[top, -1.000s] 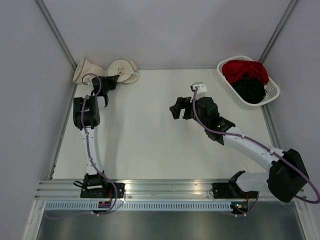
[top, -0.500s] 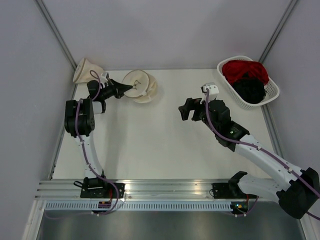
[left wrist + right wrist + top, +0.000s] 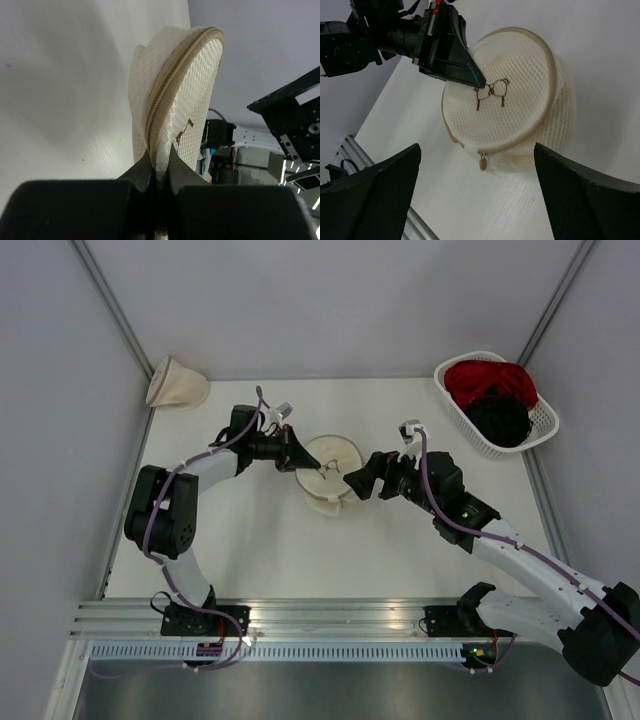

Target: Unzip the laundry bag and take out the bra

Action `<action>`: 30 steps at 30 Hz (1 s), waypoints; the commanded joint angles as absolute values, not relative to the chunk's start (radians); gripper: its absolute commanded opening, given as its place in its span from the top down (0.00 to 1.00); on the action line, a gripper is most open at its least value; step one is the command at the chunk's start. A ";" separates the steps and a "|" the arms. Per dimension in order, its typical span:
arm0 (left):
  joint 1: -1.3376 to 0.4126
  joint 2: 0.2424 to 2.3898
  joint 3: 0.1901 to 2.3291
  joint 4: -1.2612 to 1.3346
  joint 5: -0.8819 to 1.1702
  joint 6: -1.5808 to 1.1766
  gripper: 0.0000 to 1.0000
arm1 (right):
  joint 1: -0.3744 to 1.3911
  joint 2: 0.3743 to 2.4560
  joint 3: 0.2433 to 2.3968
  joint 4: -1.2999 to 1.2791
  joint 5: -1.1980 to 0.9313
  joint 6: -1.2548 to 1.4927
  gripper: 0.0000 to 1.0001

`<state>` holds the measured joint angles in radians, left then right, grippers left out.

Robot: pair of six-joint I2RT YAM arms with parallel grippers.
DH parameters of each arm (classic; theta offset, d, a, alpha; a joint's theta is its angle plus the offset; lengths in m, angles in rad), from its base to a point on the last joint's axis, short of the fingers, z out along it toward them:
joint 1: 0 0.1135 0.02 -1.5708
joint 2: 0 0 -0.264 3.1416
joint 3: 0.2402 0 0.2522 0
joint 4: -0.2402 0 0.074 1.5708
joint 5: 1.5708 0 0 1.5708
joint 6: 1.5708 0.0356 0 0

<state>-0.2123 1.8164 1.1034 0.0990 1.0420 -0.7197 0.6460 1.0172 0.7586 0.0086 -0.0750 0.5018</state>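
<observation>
The round cream laundry bag (image 3: 334, 466) is held tilted above the table's middle, its black spectacles mark facing the right wrist camera (image 3: 507, 107). My left gripper (image 3: 300, 462) is shut on the bag's zippered rim (image 3: 182, 85), fingers pinching the fabric edge (image 3: 160, 165). My right gripper (image 3: 366, 480) is open and empty just right of the bag, apart from it. In the right wrist view the gripper (image 3: 476, 147) frames the bag, and the tan zipper pull (image 3: 483, 161) hangs at the bag's lower edge. The zip looks closed. The bra is hidden.
A cone-shaped cream bag (image 3: 177, 382) lies at the back left corner. A white basket (image 3: 540, 430) at the back right holds a red garment (image 3: 490, 380) and a black garment (image 3: 498, 418). Grey walls bound the table.
My left gripper has carried the laundry bag from the back left to the table's middle. My right gripper has moved a little toward it, now facing it.
</observation>
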 commanded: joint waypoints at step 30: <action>-0.408 1.634 0.939 -0.021 0.927 -0.543 0.98 | 0.652 1.215 0.591 0.117 -0.055 0.660 0.74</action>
<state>-0.4015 1.6680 0.9062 -0.0540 0.9154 -0.5598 0.6506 1.2102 0.5674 0.0463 -0.0231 0.6361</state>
